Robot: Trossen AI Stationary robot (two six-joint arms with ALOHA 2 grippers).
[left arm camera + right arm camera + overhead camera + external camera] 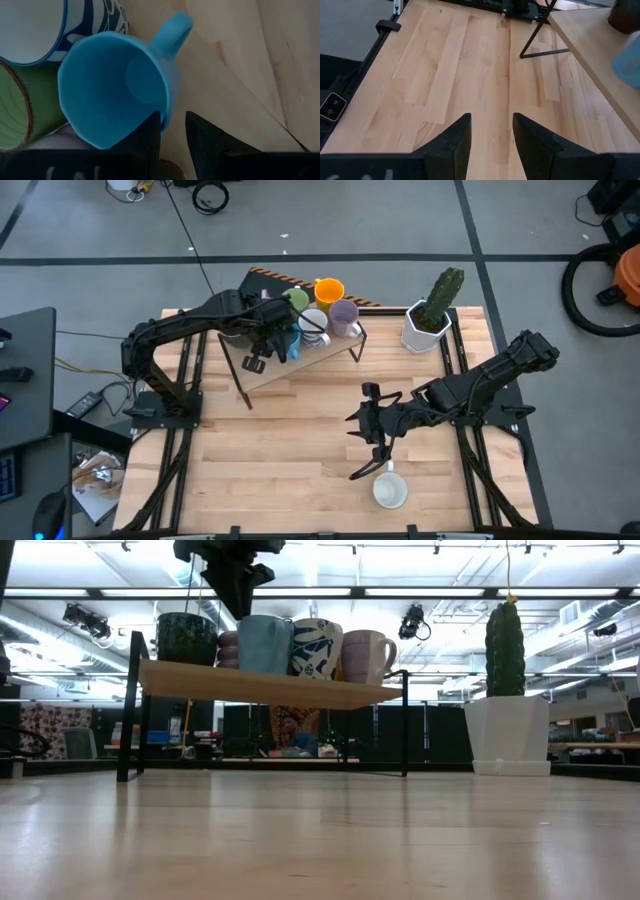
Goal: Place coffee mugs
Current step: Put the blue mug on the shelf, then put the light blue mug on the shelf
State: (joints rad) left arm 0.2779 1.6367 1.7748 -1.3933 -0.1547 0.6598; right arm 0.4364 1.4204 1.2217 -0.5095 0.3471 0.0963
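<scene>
Mugs on shelf, L arm at the blue one

L gripper (172,131) fingers parted around rim of empty sky-blue ceramic mug (115,85) on raised wooden shelf (270,687). R gripper (492,131) fingers spread, holding nothing, near empty white mug (390,491).

Bench (470,75) is pale wood planks, smooth with a satin sheen. Shelf (270,688) has a light wood top on thin matt black metal legs. Blue mug (115,85) in front of my left fingers (150,135) is glossy glazed ceramic; my fingers are matt black plastic. White mug (390,492) looks glossy ceramic. Cactus pot (424,330) is white, faceted, matt.
</scene>
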